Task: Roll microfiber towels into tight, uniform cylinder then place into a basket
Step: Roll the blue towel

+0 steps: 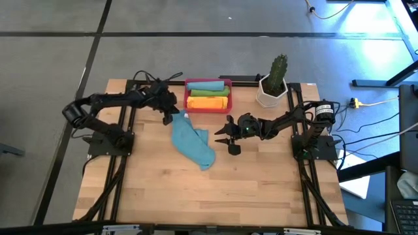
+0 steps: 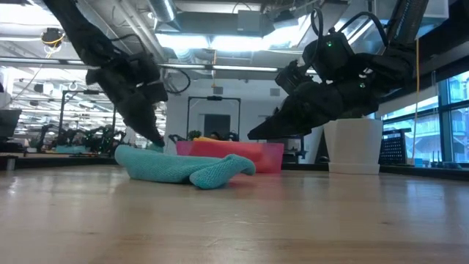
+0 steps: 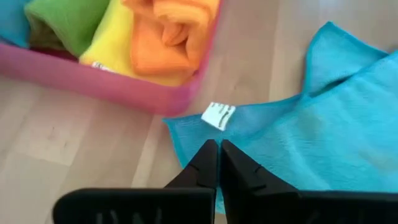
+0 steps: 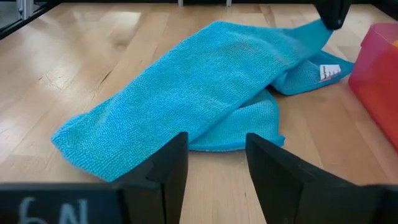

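A pale wooden worktop (image 1: 261, 189) on a grey floor is seen from above, with a dark arm mounted at each side. Nearest the front edge, only bare wood is shown. Further in, at the middle of the worktop, a loose, crumpled teal-blue microfiber towel (image 1: 192, 145) is laid out in a long diagonal heap, with a white label visible near its far corner. Just beside its right edge, the right gripper (image 1: 228, 138) is held low over the wood, its fingers (image 4: 169, 171) spread apart with nothing between them. At the towel's far corner, the left gripper (image 1: 171, 116) is lowered, its fingers (image 3: 205, 167) pressed together on the cloth's edge. Just behind that corner, a small shallow rectangular red plastic basket (image 1: 187, 96) is placed, and in it rolled towels in orange (image 1: 209, 102), green (image 1: 210, 93) and teal are packed side by side. At the far right, a white hexagonal pot with a green cactus (image 1: 273, 85) is set.
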